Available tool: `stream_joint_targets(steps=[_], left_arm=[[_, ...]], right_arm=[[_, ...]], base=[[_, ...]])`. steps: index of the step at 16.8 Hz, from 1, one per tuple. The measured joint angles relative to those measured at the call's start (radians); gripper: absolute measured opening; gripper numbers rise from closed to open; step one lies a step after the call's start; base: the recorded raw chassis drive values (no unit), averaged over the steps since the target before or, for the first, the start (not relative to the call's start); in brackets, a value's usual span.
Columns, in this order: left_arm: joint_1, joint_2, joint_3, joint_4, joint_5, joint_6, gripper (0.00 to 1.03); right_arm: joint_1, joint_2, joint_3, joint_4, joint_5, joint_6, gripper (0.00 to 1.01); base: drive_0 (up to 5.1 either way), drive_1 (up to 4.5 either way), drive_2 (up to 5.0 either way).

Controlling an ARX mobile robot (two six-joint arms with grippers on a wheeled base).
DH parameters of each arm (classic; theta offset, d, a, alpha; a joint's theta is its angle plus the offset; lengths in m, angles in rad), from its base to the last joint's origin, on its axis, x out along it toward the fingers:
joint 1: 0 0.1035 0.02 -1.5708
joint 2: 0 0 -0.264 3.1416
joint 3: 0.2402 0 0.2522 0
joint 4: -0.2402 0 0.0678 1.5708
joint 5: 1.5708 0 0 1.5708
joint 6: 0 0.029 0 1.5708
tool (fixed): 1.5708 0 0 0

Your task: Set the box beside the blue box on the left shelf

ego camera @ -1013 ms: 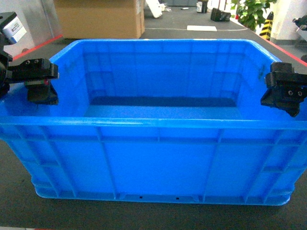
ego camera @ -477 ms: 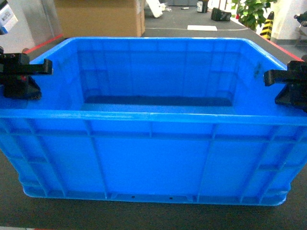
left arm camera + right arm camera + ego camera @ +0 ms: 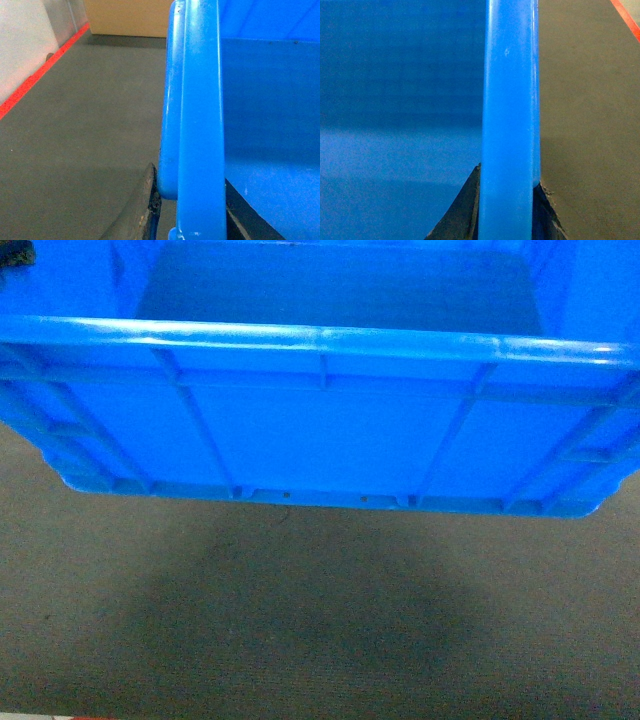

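The box [image 3: 320, 430] is a bright-blue ribbed crate that fills the upper half of the head view, hanging above the floor with its shadow beneath. In the left wrist view my left gripper [image 3: 192, 185] is shut on the box's left rim [image 3: 200, 100], one finger outside the wall and one inside. In the right wrist view my right gripper [image 3: 509, 180] is shut on the right rim [image 3: 510, 90] in the same way. Both grippers are cut off by the top edge of the head view. The left shelf and the other blue box are out of view.
Grey carpet floor [image 3: 300, 620] lies under the box. A red floor line [image 3: 40, 75] runs along a white wall on the left, with a cardboard carton [image 3: 125, 17] beyond it. Another red line [image 3: 627, 17] lies to the right.
The box has come up and closer to the head camera, so its near wall now fills the upper view. Both grippers have slid out of the head view while staying clamped on the rims.
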Motion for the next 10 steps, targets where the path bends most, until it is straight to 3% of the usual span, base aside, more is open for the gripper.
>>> stream_joint_targets(steps=[10], left_arm=[[-0.004, -0.062, -0.056, 0.016, 0.001, -0.001, 0.19]], right_arm=[[-0.001, -0.033, -0.043, 0.041, 0.004, -0.023, 0.2]], base=[[0.0, 0.0, 0.0]])
